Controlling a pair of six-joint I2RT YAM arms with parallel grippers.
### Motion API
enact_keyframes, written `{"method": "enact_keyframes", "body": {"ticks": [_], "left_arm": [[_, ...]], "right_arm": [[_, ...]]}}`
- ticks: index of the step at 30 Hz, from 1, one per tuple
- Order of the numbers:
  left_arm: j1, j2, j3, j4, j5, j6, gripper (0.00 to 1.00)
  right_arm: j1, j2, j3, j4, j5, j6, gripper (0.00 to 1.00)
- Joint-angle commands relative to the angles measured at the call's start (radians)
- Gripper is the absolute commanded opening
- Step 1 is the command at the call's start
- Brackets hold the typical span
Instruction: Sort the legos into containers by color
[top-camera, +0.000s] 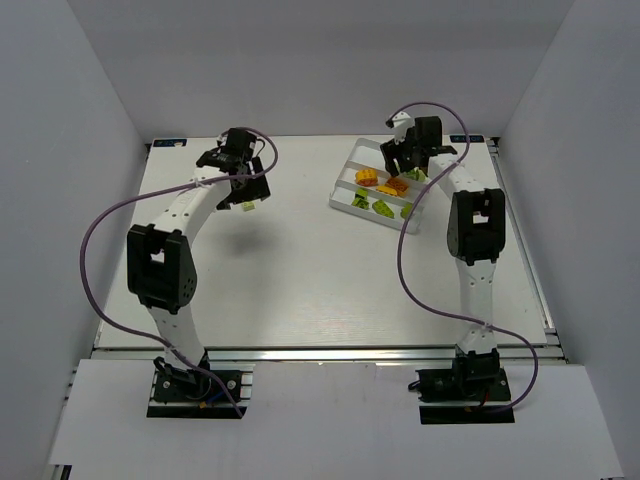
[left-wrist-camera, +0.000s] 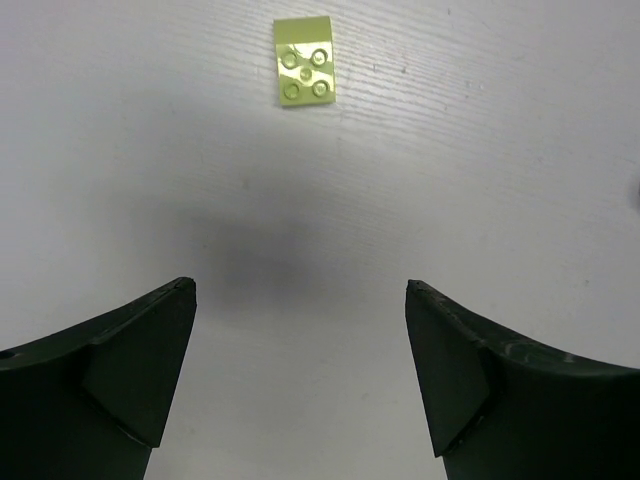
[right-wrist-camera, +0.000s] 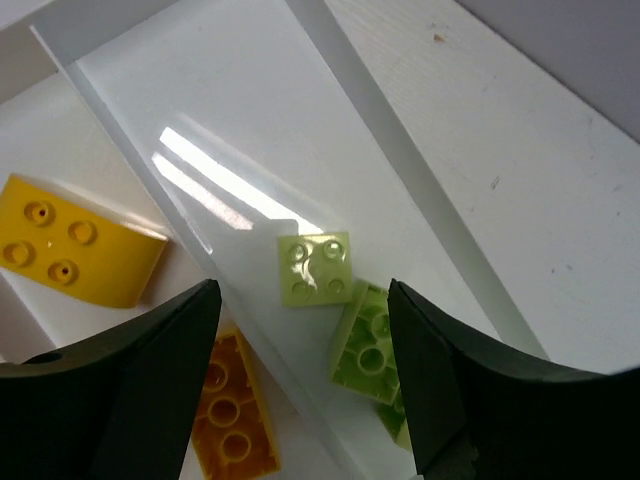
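Note:
A lime-green lego (left-wrist-camera: 304, 62) lies alone on the table, studs up, ahead of my open, empty left gripper (left-wrist-camera: 300, 290). In the top view this lego (top-camera: 247, 206) sits just beside the left gripper (top-camera: 248, 190) at the far left. My right gripper (right-wrist-camera: 302, 295) is open and empty, hovering over the white tray (right-wrist-camera: 250, 100). Below it three green legos (right-wrist-camera: 316, 268) (right-wrist-camera: 365, 345) lie in one compartment. Orange legos (right-wrist-camera: 75, 255) (right-wrist-camera: 235, 415) lie in the compartment beyond the ridge. In the top view the right gripper (top-camera: 405, 163) is over the tray's (top-camera: 343, 180) far end.
The top view shows more green legos (top-camera: 382, 208) along the tray's near side and orange ones (top-camera: 366, 177) in its middle. Grey walls enclose the table on the left, back and right. Purple cables loop from both arms.

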Motion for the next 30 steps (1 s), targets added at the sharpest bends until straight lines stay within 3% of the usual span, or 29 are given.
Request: {"method": "enact_keyframes", "body": {"ticks": [1,7,12,20,24,28,30], "left_arm": [[0.007,0.065,0.084,0.004,-0.089,0.041,0.94],[0.019,0.25,0.248,-0.03,-0.11,0.055,0.91],[0.05,0.385,0.348,-0.045,-0.08,0.023,0.81],[0.093,0.501,0.474,-0.036,0.008,-0.004,0.79],[0.102,0.522,0.471,-0.019,0.028,0.001,0.76],[0.102,0.525,0.442,-0.001,0.051,-0.004,0.64],[0.102,0.518,0.429,0.01,0.069,-0.008,0.63]], "right_arm": [[-0.023,-0.141,-0.045,0.042,-0.063,0.053,0.73],[-0.07,-0.436,-0.338,0.134,-0.247,0.139,0.57],[-0.087,-0.731,-0.648,0.259,-0.425,0.146,0.44],[-0.09,-0.971,-0.81,0.254,-0.509,0.184,0.53],[-0.092,-1.005,-0.828,0.249,-0.511,0.221,0.54],[-0.095,-1.021,-0.83,0.246,-0.512,0.233,0.54],[-0.093,-1.019,-0.819,0.238,-0.511,0.23,0.54]]}}
